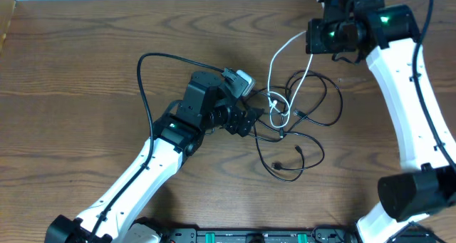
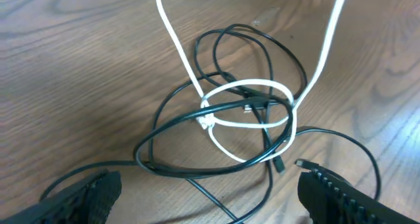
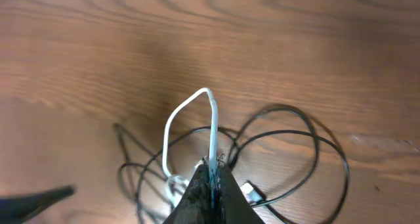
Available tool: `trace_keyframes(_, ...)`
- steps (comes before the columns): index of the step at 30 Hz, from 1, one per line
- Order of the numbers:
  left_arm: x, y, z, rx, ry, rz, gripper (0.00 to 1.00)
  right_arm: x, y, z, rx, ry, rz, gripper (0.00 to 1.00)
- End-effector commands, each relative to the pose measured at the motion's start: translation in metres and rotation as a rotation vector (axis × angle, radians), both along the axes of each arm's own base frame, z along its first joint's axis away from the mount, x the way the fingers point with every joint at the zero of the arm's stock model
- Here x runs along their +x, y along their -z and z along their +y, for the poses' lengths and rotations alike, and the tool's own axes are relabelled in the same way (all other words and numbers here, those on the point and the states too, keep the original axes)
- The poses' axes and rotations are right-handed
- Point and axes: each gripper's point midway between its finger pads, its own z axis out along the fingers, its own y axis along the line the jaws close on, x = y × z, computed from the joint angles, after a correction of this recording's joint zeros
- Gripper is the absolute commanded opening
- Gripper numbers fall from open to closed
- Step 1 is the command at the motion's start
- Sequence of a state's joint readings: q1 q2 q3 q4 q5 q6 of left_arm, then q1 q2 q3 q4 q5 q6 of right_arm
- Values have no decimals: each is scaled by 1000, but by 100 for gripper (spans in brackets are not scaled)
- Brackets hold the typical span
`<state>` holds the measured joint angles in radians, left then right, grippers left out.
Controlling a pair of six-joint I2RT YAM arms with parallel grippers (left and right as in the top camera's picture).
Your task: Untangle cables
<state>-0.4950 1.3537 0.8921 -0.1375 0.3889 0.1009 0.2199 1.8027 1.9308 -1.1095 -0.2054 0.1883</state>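
Observation:
A tangle of thin black cables (image 1: 303,122) lies on the wooden table, with one white cable (image 1: 288,54) looped through it. My right gripper (image 3: 211,166) is shut on the white cable (image 3: 211,129) and holds it lifted above the table at the back right (image 1: 313,38). My left gripper (image 2: 210,194) is open, its fingers wide apart just left of the tangle (image 1: 249,122), with black cable strands (image 2: 197,165) between and beyond them. The white cable (image 2: 246,109) coils round the black loops at the tangle's centre.
The left arm (image 1: 142,179) reaches in from the front left, and a thicker black arm wire (image 1: 146,72) arcs above it. The right arm (image 1: 406,107) runs along the right side. A white plug end (image 3: 252,192) lies among the black loops.

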Motion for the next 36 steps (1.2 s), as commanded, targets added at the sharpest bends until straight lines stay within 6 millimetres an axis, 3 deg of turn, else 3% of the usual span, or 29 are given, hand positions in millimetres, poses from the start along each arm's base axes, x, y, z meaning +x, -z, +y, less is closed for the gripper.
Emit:
trace_keyframes(1,11,10,6,46,-55,2,91,-16,-25,14,42,-129,-62,1)
trace_keyframes(9,-8,21,-16,-35,76,105,91,-19,-28,18,-14,-271,-123,1)
trace_keyframes(13,-14,11,-28,-99,143,100,89,-27,-53,44,96,-428,-217,1)
trace_keyframes(15,-11,3,-32,-125,159,70,75,-34,-71,55,154,-498,-276,1)
trace_keyframes(19,2,-16,-38,-218,96,56,49,-39,-96,58,173,-518,-358,1)
trace_keyframes(25,16,-40,-43,-419,-61,181,49,-53,-123,55,170,-521,-434,1)
trace_keyframes(27,17,-42,-44,-468,-105,240,50,-55,-127,54,167,-519,-445,1)
trace_keyframes(30,17,-44,-44,-523,-159,319,63,-57,-128,54,167,-520,-450,1)
trace_keyframes(32,17,-44,-45,-547,-182,352,66,-57,-128,54,168,-520,-448,1)
trace_keyframes(35,18,-45,-45,-575,-208,390,94,-57,-128,54,175,-513,-442,1)
trace_keyframes(36,18,-46,-45,-582,-212,395,96,-57,-128,54,175,-513,-442,1)
